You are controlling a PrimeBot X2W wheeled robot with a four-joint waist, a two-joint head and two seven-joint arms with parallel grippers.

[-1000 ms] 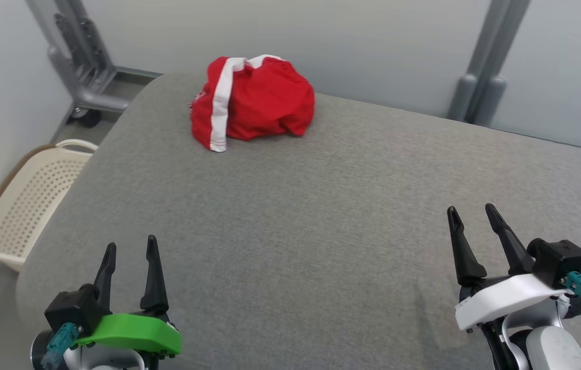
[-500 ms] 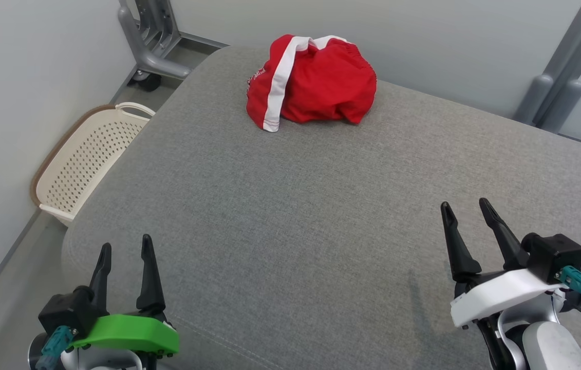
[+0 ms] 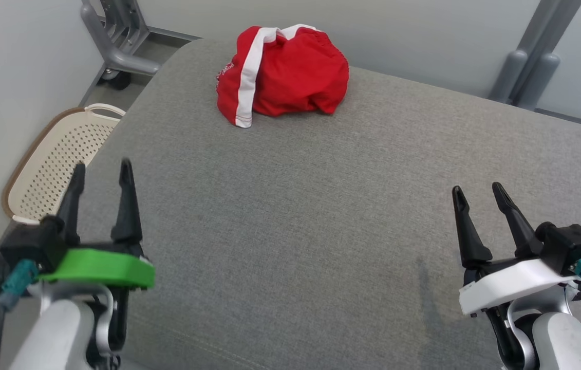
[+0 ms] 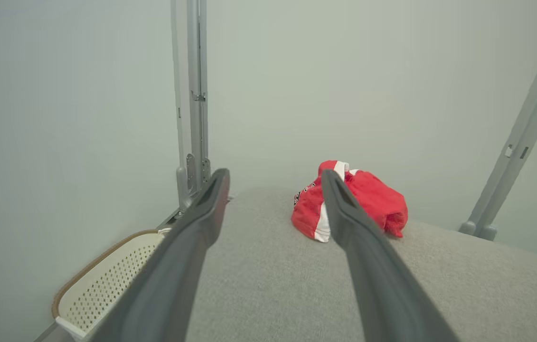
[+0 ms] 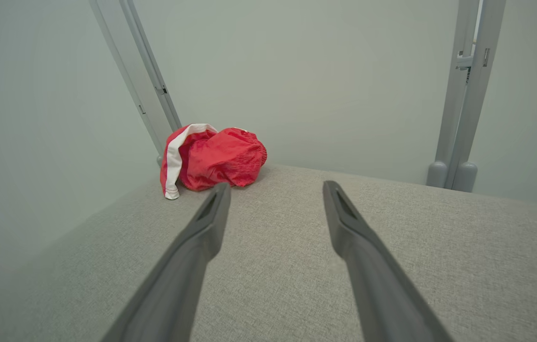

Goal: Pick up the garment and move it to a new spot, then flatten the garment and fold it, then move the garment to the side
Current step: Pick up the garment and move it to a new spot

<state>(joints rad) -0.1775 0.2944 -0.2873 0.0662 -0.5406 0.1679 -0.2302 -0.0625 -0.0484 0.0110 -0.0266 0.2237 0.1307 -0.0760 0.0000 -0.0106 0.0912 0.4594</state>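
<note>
Hovering wide, empty: left gripper (image 3: 102,165), right gripper (image 3: 477,188). Garment (image 3: 282,69) bunched far. Head and left wrist views catch basket (image 3: 49,174).

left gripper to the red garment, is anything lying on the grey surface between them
Nothing: between the left gripper and the red garment the grey surface is bare fabric, plain in the head view and the left wrist view.

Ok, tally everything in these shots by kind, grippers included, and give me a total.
red garment: 1
cream basket: 1
grey padded surface: 1
grey metal stands: 2
grippers, left gripper and right gripper, both with fingers apart: 2
Total: 7
</note>
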